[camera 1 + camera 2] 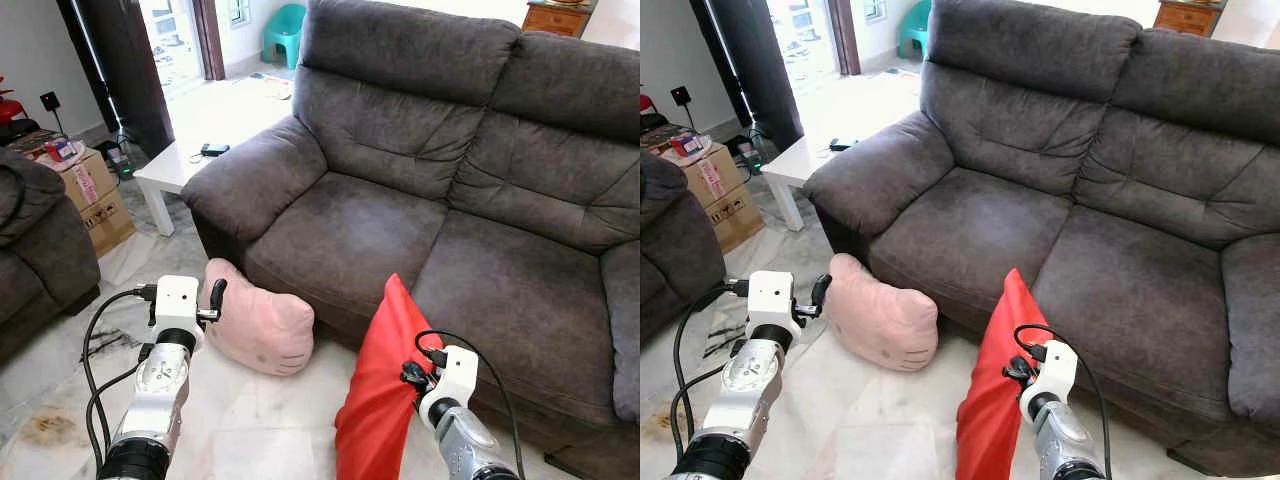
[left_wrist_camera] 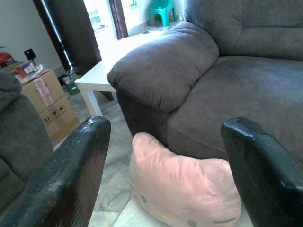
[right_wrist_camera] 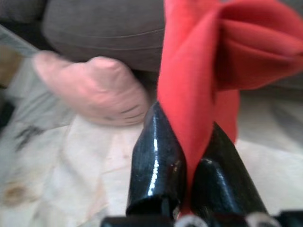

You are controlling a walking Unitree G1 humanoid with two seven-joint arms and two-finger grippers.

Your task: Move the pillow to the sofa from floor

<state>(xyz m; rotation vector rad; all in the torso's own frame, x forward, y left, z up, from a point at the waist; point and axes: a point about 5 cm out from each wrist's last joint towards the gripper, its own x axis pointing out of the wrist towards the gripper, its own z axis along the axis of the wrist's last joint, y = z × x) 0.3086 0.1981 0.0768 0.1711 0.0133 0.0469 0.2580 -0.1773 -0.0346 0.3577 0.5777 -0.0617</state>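
Red fabric of the pillow (image 1: 380,400) is pinched between the two fingers of my right gripper (image 3: 191,156), which are closed tight on a fold of it; the pillow stands upright off the floor (image 1: 250,430), its upper corner level with the front edge of the sofa (image 1: 470,200) seat. My left gripper (image 2: 165,165) is raised with its fingers spread wide and holds nothing; it points toward a pink cat-face cushion (image 1: 260,325) that lies on the floor against the sofa's base, below the armrest. Step in hand, by my judgement: carry, with the lift begun and the placing not yet done. The next move calls for raising the red pillow clear of the seat front, reaching forward over the seat cushion, then parting the fingers. Because the grip is on one fold only, the fabric may slip or drag on the seat edge.
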